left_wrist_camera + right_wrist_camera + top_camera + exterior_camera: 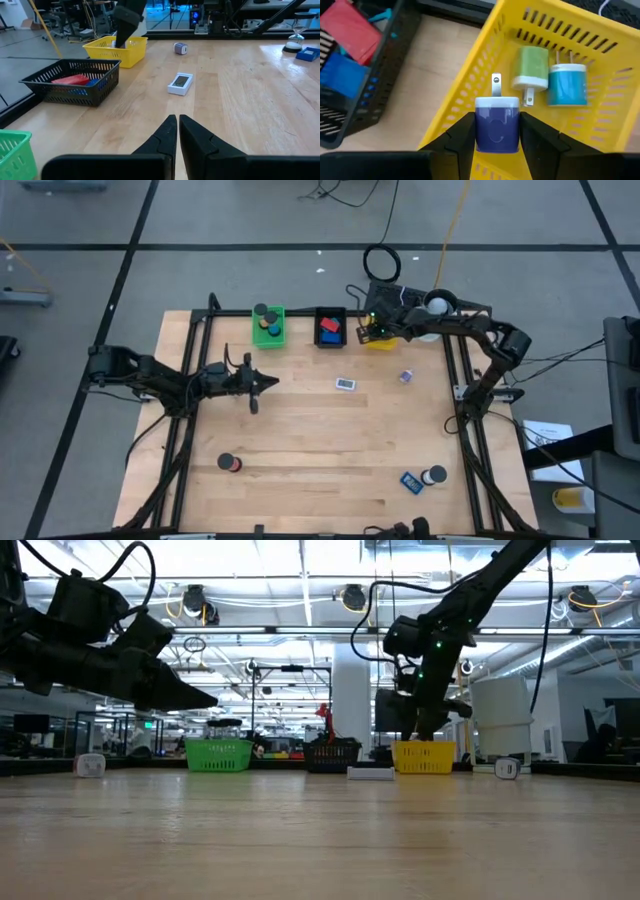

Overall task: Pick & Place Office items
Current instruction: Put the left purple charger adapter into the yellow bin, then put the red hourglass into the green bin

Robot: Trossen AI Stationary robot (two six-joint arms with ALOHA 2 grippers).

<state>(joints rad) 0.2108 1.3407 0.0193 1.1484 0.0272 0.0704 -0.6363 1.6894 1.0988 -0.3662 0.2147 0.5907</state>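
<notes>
**Yellow basket about to take a third plug**

High view: right hand (372, 332) hangs over the yellow basket (382, 343) at the counter's far edge; left hand (262, 384) waits, pinched shut, mid-counter.

Right wrist view: fingers clamp a blue plug (497, 123) above two plugs already inside, likely sorting like with like.

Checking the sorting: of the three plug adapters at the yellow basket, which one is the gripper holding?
The dark blue adapter, clamped between the right gripper fingers above the yellow basket. The green and teal ones lie loose inside.
</notes>
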